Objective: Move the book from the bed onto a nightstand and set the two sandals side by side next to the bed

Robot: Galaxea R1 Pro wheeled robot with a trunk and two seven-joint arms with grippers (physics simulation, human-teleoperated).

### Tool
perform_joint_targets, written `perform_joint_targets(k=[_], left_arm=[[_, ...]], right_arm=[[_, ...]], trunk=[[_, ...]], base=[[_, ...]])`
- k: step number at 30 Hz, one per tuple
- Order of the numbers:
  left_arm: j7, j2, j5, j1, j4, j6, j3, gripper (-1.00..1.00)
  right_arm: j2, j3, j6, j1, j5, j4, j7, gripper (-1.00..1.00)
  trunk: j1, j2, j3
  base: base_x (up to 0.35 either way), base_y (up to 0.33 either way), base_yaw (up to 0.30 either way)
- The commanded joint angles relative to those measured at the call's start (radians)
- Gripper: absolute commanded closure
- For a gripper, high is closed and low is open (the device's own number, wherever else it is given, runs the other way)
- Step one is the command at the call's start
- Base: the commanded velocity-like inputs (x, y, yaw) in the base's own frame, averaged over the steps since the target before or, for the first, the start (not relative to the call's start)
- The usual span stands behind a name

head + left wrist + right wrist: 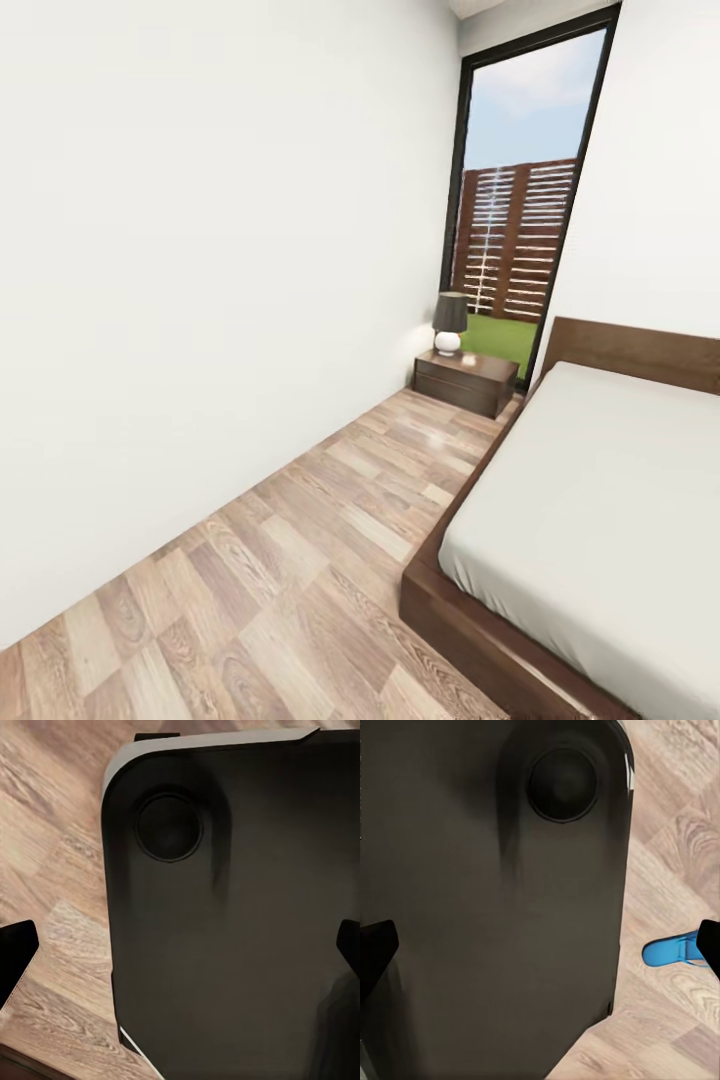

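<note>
I faced bed and nightstand; no book on the mattress part I saw. 1 sandal lay on floor beside my base. Both grippers hung with fingers apart, empty. Nothing placed yet, I judged.

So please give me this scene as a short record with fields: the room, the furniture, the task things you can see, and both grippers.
room: bedroom with a wood floor, a white wall and a tall window
bed: bed at the right of the head view, mattress bare where visible
nightstand: nightstand beyond the bed, below the window, a lamp on it
sandal: one blue sandal on the floor, partly hidden
book: not located
left gripper: open, empty
right gripper: open, empty
</note>
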Motion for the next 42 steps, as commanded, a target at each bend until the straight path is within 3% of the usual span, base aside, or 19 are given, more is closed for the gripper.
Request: perform_joint_targets(k=[1,42], left_arm=[[0.000,0.000,0.000,0.000,-0.001,0.000,0.000,-1.00],[0.000,0.000,0.000,0.000,0.000,0.000,0.000,-1.00]], right_arm=[[0.000,0.000,0.000,0.000,-0.001,0.000,0.001,-1.00],[0.000,0.000,0.000,0.000,-0.001,0.000,0.001,-1.00]], trunk=[[0.000,0.000,-0.001],[0.000,0.000,-0.001]], base=[[0.000,0.000,-0.248],[0.000,0.000,-0.244]])
